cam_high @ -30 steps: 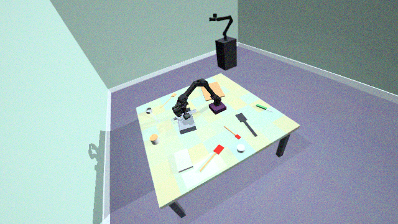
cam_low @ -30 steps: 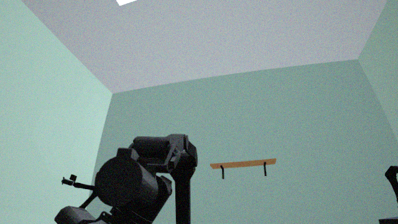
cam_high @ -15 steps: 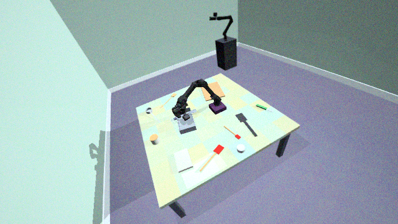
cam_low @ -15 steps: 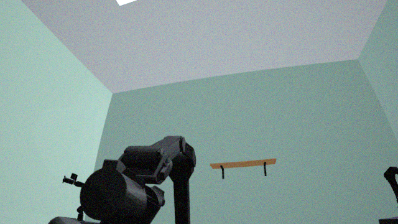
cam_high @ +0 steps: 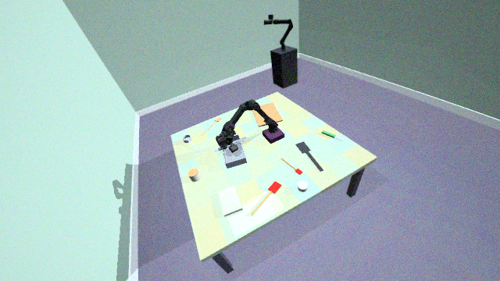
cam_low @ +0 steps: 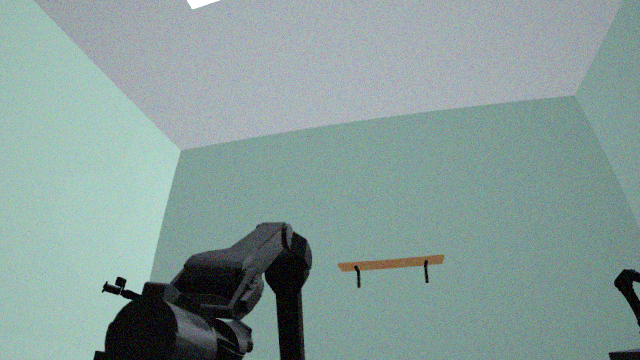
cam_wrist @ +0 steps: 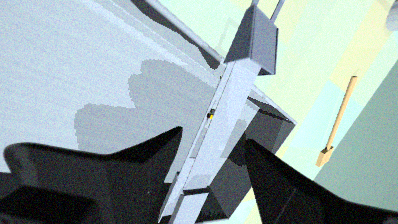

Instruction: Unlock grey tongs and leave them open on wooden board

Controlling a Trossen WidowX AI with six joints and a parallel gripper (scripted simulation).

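Note:
The grey tongs (cam_high: 242, 140) (cam_wrist: 225, 107) lie across the grey roasting tin (cam_high: 235, 158) (cam_wrist: 45, 60). In the wrist view their dark hinge block and wire loop are at the top, beyond the tin's edge. They look closed, but their tips are hidden. My gripper (cam_high: 233, 148) (cam_wrist: 213, 137) is part open, low over the tin, with one finger on each side of the tongs' body in the wrist view. Gaps show beside the tongs; whether the fingertips reach down past them is unclear. The wooden board (cam_high: 269, 112) lies behind the arm's purple base, with nothing on it.
A ladle (cam_high: 187, 138) and a wooden utensil (cam_high: 211, 126) (cam_wrist: 341, 115) lie beyond the tin. An orange-topped jar (cam_high: 194, 175) stands left of it. A black spatula (cam_high: 304, 147), red-ended utensils and a white round item (cam_high: 302, 186) lie towards the table's front right.

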